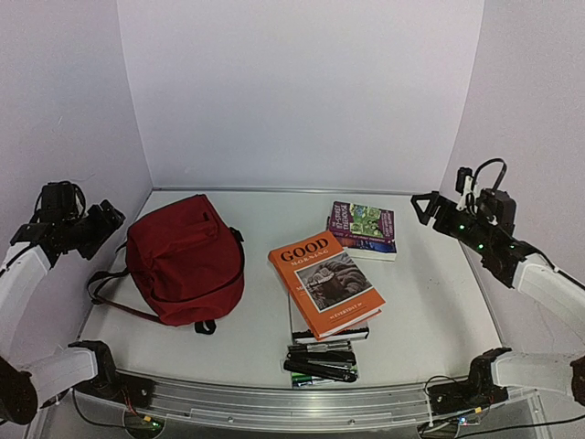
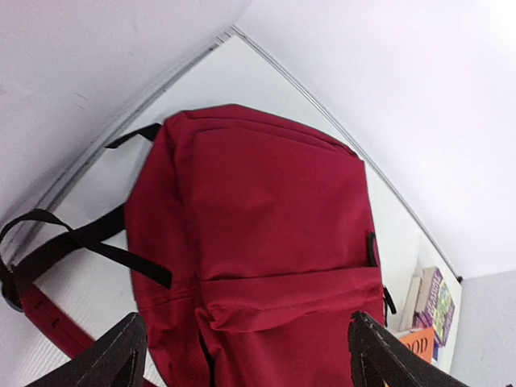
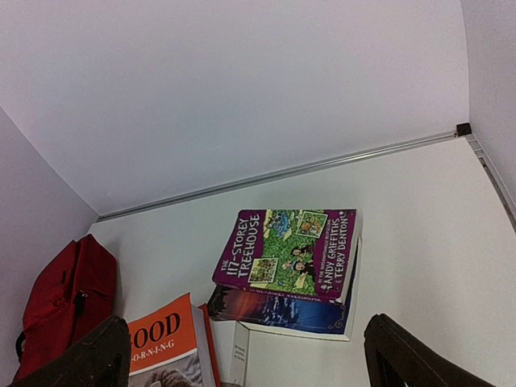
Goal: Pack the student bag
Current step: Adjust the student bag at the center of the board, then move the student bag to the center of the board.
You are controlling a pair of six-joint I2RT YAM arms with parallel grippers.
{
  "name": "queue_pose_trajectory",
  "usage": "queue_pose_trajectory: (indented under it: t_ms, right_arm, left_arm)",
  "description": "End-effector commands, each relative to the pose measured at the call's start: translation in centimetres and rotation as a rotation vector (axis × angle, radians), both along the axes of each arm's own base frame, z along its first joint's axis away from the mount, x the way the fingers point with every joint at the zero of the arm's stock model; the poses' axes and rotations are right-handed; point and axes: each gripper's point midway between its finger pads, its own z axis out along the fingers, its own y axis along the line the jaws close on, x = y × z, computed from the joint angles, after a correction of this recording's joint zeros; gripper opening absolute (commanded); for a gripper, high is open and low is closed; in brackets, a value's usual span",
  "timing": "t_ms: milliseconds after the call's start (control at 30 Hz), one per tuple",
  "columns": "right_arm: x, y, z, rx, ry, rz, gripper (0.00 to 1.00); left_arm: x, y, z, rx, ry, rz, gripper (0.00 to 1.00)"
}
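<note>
Though near the student bag [image 1: 186,259], orange book [image 1: 326,283] and markers [image 1: 322,363] apart.

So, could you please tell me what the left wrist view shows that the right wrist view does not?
Only the left wrist view shows the black straps and the front pocket of the red backpack. Only the right wrist view shows the purple book with its whole cover and title, and the blue book under it. Both show the red backpack, the orange book and at least part of the purple book.
</note>
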Motion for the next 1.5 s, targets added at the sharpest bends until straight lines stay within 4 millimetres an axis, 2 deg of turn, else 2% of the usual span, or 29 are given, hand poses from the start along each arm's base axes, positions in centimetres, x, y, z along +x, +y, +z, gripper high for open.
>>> queue_pose_trajectory:
  t_ms: [0,100,167,200,400,533,633,767,867,900,967,1000,1100,1167,1300,1367,1467]
  right_arm:
    - [0.6,2.3,1.0,-0.015,-0.016,0.050,0.98]
    - [0.5,4.9,0.6,-0.004,0.007,0.104,0.98]
    - [0.2,7.2,0.3,0.016,0.022,0.152,0.98]
    - [0.0,8.2,0.1,0.026,0.025,0.175,0.98]
    - [-1.4,13.0,-1.5,0.059,0.064,0.276,0.98]
    - [-2.3,16.1,-2.7,0.072,0.101,0.320,0.98]
    - [-3.0,18.6,-3.2,0.088,0.128,0.363,0.98]
    - [-4.0,23.1,-4.2,0.129,0.179,0.425,0.98]
    - [-5.1,27.4,-5.4,0.171,0.227,0.497,0.98]
    - [-5.4,28.7,-5.8,0.176,0.242,0.516,0.98]
    - [-6.1,31.9,-6.5,0.187,0.270,0.558,0.97]
    - [-6.7,33.5,-7.6,0.187,0.298,0.581,0.96]
    - [-7.6,37.4,-8.3,0.214,0.326,0.619,0.94]
    - [-8.0,39.4,-9.1,0.216,0.339,0.630,0.94]
    - [-7.2,41.5,-11.1,0.243,0.386,0.602,0.91]
    - [-6.9,42.2,-13.0,0.249,0.427,0.587,0.89]
    - [-6.7,43.8,-14.3,0.262,0.460,0.609,0.82]
  left_arm:
    - [1.9,-4.6,-1.8,-0.106,0.033,-0.254,0.88]
    - [3.4,-7.4,-2.7,-0.039,0.047,-0.396,0.89]
    - [4.5,-9.4,-3.3,0.092,0.064,-0.490,0.89]
    - [5.2,-9.8,-3.3,0.147,0.082,-0.511,0.89]
    - [8.5,-10.0,-4.5,0.429,0.149,-0.568,0.88]
    - [9.6,-9.6,-6.2,0.612,0.233,-0.531,0.90]
    - [9.8,-11.0,-7.1,0.684,0.246,-0.572,0.92]
    - [10.1,-12.1,-9.0,0.710,0.274,-0.634,0.95]
    - [10.4,-11.9,-10.1,0.741,0.311,-0.640,0.95]
    - [10.5,-11.8,-10.3,0.749,0.321,-0.634,0.90]
    - [10.7,-11.6,-10.5,0.758,0.336,-0.624,0.71]
    - [10.7,-11.5,-10.6,0.760,0.345,-0.617,0.62]
    - [10.5,-11.2,-10.9,0.771,0.356,-0.609,0.53]
    - [10.4,-10.9,-10.9,0.783,0.358,-0.601,0.42]
    - [10.0,-10.9,-10.9,0.771,0.348,-0.600,0.27]
    - [9.8,-10.9,-10.9,0.759,0.342,-0.600,0.21]
    - [9.5,-10.6,-11.1,0.762,0.348,-0.584,0.14]
